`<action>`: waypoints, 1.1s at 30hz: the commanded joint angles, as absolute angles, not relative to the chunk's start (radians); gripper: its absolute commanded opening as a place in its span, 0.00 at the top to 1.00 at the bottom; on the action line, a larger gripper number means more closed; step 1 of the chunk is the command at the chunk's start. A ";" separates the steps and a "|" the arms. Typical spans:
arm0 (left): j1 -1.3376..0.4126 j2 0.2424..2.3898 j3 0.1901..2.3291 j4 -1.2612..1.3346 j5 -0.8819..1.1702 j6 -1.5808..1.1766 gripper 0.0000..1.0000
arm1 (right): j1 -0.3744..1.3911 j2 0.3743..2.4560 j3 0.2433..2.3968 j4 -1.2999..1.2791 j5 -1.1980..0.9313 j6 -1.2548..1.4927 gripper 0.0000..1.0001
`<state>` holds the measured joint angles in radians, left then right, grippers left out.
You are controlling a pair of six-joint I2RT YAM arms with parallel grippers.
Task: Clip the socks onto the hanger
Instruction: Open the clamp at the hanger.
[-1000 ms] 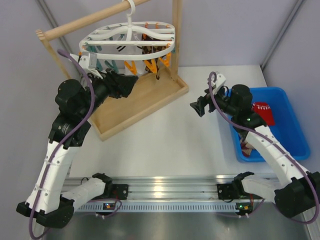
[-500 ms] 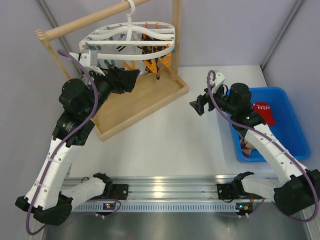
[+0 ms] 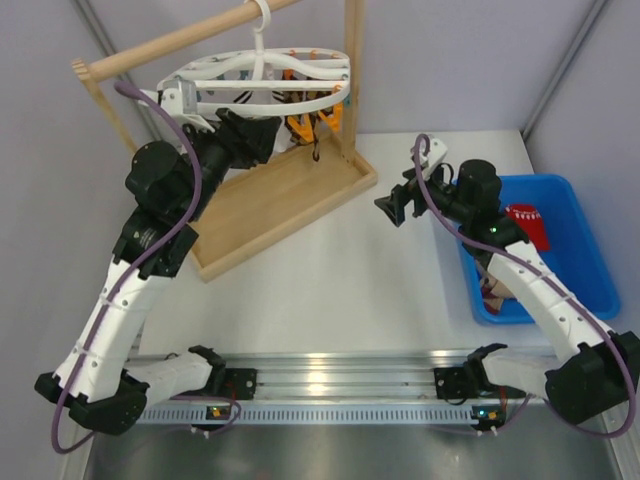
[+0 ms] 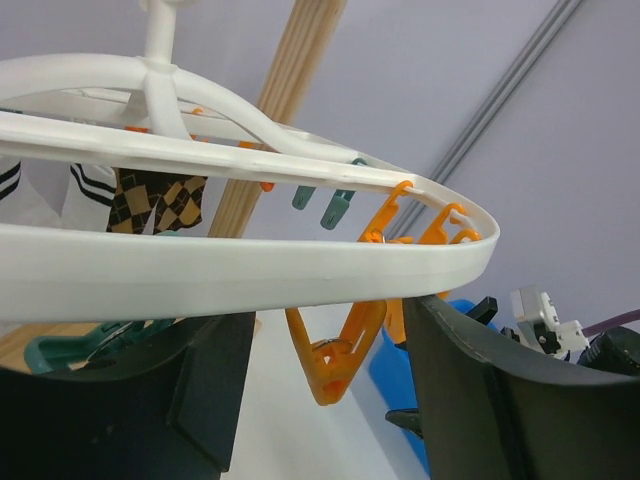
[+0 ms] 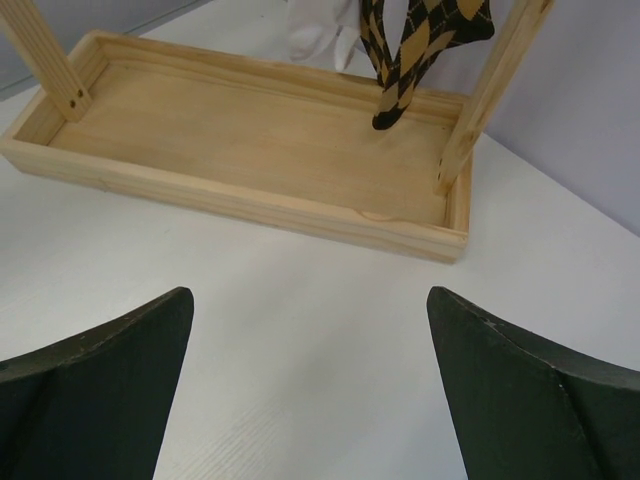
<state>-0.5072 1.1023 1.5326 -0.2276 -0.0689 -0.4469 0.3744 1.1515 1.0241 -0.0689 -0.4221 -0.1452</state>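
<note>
The hanger (image 3: 262, 64) hangs on the wooden rack (image 3: 285, 195), the left gripper (image 4: 325, 370) is spread wide either side of an orange clip (image 4: 338, 352), the right gripper (image 5: 308, 300) is spread wide and empty beside the rack, and the socks (image 3: 522, 226) lie in a blue bin (image 3: 578, 255) farther right.

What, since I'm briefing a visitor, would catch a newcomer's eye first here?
First the white hanger with a dangling orange clip, hung from the wooden rod at the far left, and the left end effector up at its rim. Then the blue bin at the table's right edge, holding a red sock.
</note>
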 commanded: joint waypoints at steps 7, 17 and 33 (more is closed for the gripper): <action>-0.522 1.118 1.577 -0.176 -0.130 -0.420 0.51 | 0.460 1.200 1.158 -0.008 -0.506 -0.109 0.00; -0.522 1.126 1.575 -0.184 -0.112 -0.440 0.87 | 0.656 1.287 1.299 0.135 -0.444 -0.075 0.03; -0.517 1.103 1.554 -0.241 -0.012 -0.385 1.00 | 0.782 1.352 1.410 0.192 -0.353 -0.164 0.30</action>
